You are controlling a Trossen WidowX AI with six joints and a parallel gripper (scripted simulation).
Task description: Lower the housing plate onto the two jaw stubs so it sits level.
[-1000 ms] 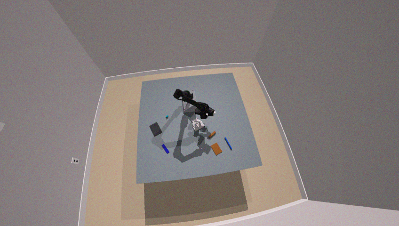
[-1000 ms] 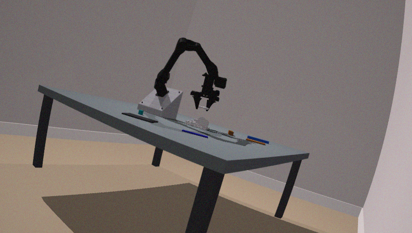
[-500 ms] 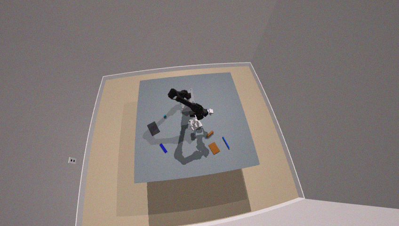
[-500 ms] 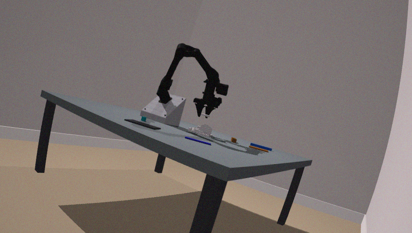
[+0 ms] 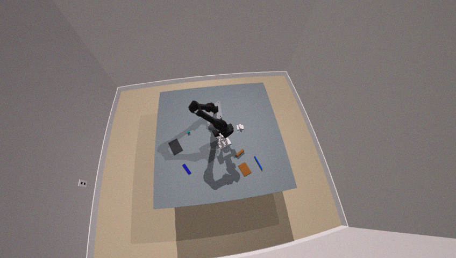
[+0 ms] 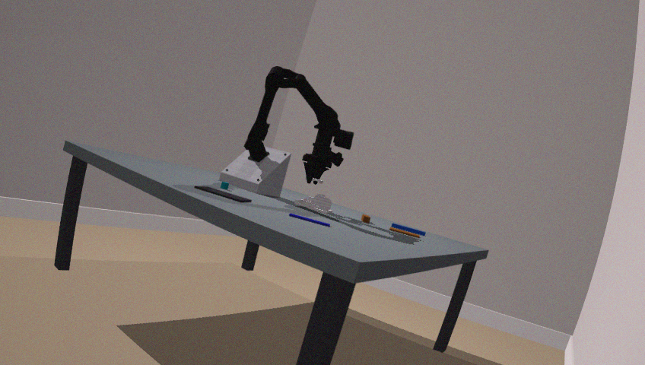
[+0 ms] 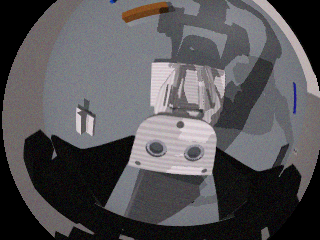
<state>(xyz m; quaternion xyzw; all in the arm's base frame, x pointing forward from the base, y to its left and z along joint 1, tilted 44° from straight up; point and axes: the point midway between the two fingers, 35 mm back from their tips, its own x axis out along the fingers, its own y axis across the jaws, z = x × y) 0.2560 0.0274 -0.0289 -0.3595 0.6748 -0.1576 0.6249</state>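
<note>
Housing plate position: right between the gripper (image 5: 220,134) (image 6: 312,182) (image 7: 175,149) fingers, one finger at each side edge. In the exterior view the housing plate (image 6: 318,181) (image 7: 174,136) hangs above the white assembly (image 5: 225,142) (image 6: 317,203) (image 7: 158,86), with a gap showing, so it's not seated. From the top it's mostly lost under the arm.
Gripper state: clamped on the plate, fingers pretty wide apart, pointing down at the table (image 5: 179,100) (image 6: 167,169).
Housing plate looks: white with faint stripes, rounded shoulders on one edge, straight along the opposite one. Two big grey-ringed holes side by side, a smaller dark hole near the rounded edge, plus a tiny one by each of the other two corners.
White assembly: sitting on the table, light flat base with raised bits in the middle, lots of shadow across it. Can't really pick out the two jaw stubs, sorry.
Loose white piece: the small folded-looking bit (image 5: 240,127) (image 7: 85,120) is off to one side, apart from the assembly.
Orange stuff: a block (image 5: 240,152) (image 6: 365,218) (image 7: 145,12) near the assembly, and a flat orange slab (image 5: 244,169) (image 6: 404,232) beside a blue rod (image 5: 258,163) (image 6: 408,229).
</note>
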